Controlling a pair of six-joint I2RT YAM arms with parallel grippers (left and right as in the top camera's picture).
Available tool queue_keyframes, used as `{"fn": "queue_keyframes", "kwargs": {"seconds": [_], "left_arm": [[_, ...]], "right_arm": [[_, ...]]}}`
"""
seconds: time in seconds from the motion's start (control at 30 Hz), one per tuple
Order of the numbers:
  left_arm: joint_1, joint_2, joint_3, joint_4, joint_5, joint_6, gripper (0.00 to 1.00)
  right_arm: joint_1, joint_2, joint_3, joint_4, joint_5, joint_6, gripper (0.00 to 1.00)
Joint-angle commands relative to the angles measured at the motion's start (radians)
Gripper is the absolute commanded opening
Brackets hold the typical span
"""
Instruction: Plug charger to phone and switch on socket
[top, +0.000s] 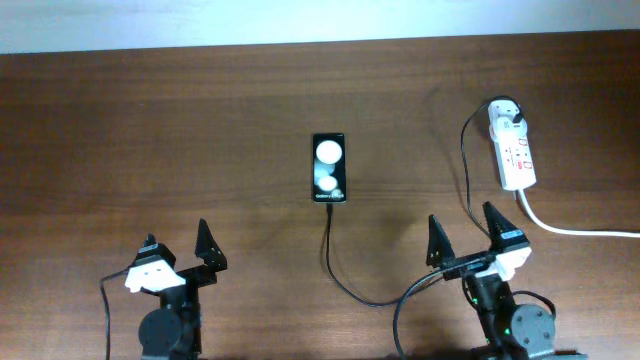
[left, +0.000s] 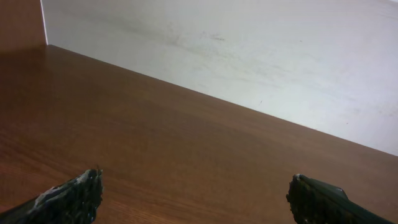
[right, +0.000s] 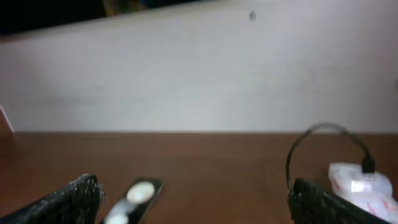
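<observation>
Both grippers are open and empty. The left gripper (top: 177, 236) has only bare counter ahead. The right gripper (top: 460, 213) has the socket (top: 516, 152) just ahead to its right and the phone (top: 329, 167) ahead to its left. The charger (top: 327, 245) seems to reach the phone's near edge, so the switch looks next. Press a red switch with one fingertip, keeping clear of the cable loop on the socket's left.

The phone (top: 329, 167) lies mid-desk (top: 150, 120). The socket (top: 517, 155) lies well to its right, nearer the back. The charger (top: 327, 235) sits in the socket's far end. Its cable runs down the socket's left side, loops along the front and meets the phone's near end.
</observation>
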Motion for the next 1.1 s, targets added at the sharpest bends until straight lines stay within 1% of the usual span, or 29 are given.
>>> {"fn": "queue_keyframes", "kwargs": {"seconds": [0.0, 0.17, 0.2, 0.27, 0.3, 0.33, 0.37, 0.43, 0.5, 0.57, 0.63, 0.67, 0.7, 0.73, 0.77, 0.8, 0.87, 0.9, 0.93, 0.97, 1.0, 1.03, 1.07], "left_arm": [[0.002, -0.004, -0.006, 0.002, -0.006, -0.002, 0.99], [0.002, -0.004, -0.006, 0.002, -0.006, -0.002, 0.99], [0.002, -0.004, -0.006, 0.002, -0.006, -0.002, 0.99], [0.002, -0.004, -0.006, 0.002, -0.006, -0.002, 0.99], [0.002, -0.004, -0.006, 0.002, -0.006, -0.002, 0.99], [0.002, -0.004, -0.006, 0.002, -0.006, -0.002, 0.99], [0.002, -0.004, -0.006, 0.002, -0.006, -0.002, 0.99], [0.002, -0.004, -0.006, 0.002, -0.006, -0.002, 0.99], [0.002, -0.004, -0.006, 0.002, -0.006, -0.002, 0.99], [0.002, -0.004, -0.006, 0.002, -0.006, -0.002, 0.99], [0.002, -0.004, -0.006, 0.002, -0.006, -0.002, 0.99], [0.002, -0.004, -0.006, 0.002, -0.006, -0.002, 0.99], [0.002, -0.004, -0.006, 0.002, -0.006, -0.002, 0.99], [0.002, -0.004, -0.006, 0.002, -0.006, -0.002, 0.99], [0.002, -0.004, -0.006, 0.002, -0.006, -0.002, 0.99], [0.002, -0.004, -0.006, 0.002, -0.006, -0.002, 0.99], [0.002, -0.004, -0.006, 0.002, -0.006, -0.002, 0.99], [0.002, -0.004, -0.006, 0.002, -0.006, -0.002, 0.99], [0.002, -0.004, -0.006, 0.002, -0.006, -0.002, 0.99], [0.002, -0.004, -0.006, 0.002, -0.006, -0.002, 0.99], [0.002, -0.004, -0.006, 0.002, -0.006, -0.002, 0.99], [0.002, -0.004, -0.006, 0.002, -0.006, -0.002, 0.99], [0.002, -0.004, -0.006, 0.002, -0.006, -0.002, 0.99]], "right_arm": [[-0.021, -0.010, -0.005, 0.019, 0.007, 0.000, 0.99], [-0.022, -0.010, -0.005, 0.019, -0.174, 0.002, 0.99], [-0.023, -0.005, -0.005, -0.002, -0.159, 0.048, 0.99], [-0.036, 0.042, 0.021, -0.175, -0.086, 0.187, 0.99], [-0.035, 0.094, 0.043, -0.240, -0.055, 0.226, 0.99], [-0.035, 0.151, 0.068, -0.262, -0.036, 0.273, 0.99], [-0.037, 0.186, 0.105, -0.310, -0.023, 0.304, 0.99], [-0.043, 0.261, 0.175, -0.353, -0.021, 0.304, 0.99], [-0.043, 0.369, 0.258, -0.410, -0.019, 0.309, 0.99], [-0.043, 0.561, 0.408, -0.512, -0.009, 0.308, 0.99], [-0.043, 0.768, 0.572, -0.524, -0.053, 0.304, 0.98], [-0.043, 0.844, 0.645, -0.525, -0.092, 0.297, 0.99], [-0.043, 0.935, 0.719, -0.548, -0.105, 0.262, 0.99], [-0.074, 1.023, 0.775, -0.596, -0.032, 0.296, 1.00], [-0.144, 1.081, 0.805, -0.618, -0.076, 0.297, 0.89], [-0.238, 1.138, 0.827, -0.630, -0.159, 0.296, 0.72], [-0.401, 1.206, 0.837, -0.646, -0.246, 0.297, 0.58], [-0.449, 1.218, 0.837, -0.660, -0.246, 0.296, 0.57], [-0.508, 1.223, 0.838, -0.679, -0.245, 0.284, 0.48], [-0.542, 1.223, 0.840, -0.681, -0.242, 0.240, 0.40], [-0.557, 1.223, 0.851, -0.684, -0.225, 0.225, 0.26], [-0.562, 1.223, 0.869, -0.693, -0.216, 0.224, 0.06], [-0.566, 1.224, 0.903, -0.718, -0.216, 0.225, 0.04]]}}
